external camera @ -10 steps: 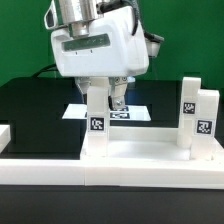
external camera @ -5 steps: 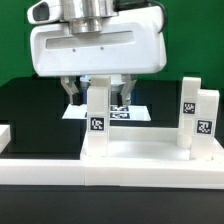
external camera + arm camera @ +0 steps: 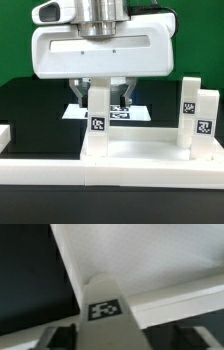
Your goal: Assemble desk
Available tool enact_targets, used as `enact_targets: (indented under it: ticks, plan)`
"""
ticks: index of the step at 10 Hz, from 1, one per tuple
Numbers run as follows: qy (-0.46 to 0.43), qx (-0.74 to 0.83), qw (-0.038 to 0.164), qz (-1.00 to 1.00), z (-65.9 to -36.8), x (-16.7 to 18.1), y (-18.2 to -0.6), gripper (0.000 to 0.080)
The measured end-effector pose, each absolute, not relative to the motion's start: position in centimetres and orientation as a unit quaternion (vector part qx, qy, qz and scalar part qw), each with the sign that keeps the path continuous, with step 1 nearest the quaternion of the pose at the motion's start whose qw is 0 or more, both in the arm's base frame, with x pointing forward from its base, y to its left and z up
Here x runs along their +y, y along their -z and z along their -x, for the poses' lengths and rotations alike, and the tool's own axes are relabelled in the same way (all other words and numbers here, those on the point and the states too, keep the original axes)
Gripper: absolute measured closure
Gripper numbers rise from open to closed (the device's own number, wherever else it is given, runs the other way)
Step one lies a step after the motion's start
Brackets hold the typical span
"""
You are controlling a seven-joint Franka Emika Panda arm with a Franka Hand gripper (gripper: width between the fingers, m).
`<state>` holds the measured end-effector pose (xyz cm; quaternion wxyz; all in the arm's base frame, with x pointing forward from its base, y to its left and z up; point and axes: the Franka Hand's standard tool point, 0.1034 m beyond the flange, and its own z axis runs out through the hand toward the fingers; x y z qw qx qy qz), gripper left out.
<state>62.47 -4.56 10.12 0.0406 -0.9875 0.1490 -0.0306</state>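
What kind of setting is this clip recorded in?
Probably a lab robot test bench, not a home or workshop: a black tabletop, white furniture parts such as the desk leg bearing printed square tags, and the arm's claw straddling that leg.

leg (image 3: 97, 118): white, black-and-white square tag | desk top (image 3: 150, 152): white | table (image 3: 30, 105): black

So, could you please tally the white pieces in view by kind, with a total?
Desk legs: 4
Desk top: 1
Marker board: 1
Total: at least 6
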Motion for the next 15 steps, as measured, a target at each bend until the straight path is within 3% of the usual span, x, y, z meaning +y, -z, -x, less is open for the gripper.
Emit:
enact_targets:
  ticks: [1, 2, 6, 11, 12, 15]
  plan:
    - [0.029, 0.2, 0.04, 0.978, -62.4, -4.9, -10.1, 0.0408]
    - [0.028, 0.224, 0.041, 0.973, -62.4, -5.0, -10.1, 0.0505]
    - [0.018, 0.453, 0.053, 0.89, -62.4, -4.8, -10.0, 0.0505]
    - [-0.011, 0.707, 0.098, 0.7, -62.6, -4.3, -10.0, 0.0505]
    - [-0.012, 0.702, 0.089, 0.706, -62.5, -4.1, -9.9, 0.0505]
    - [-0.021, 0.763, 0.091, 0.64, -62.5, -4.1, -10.0, 0.0505]
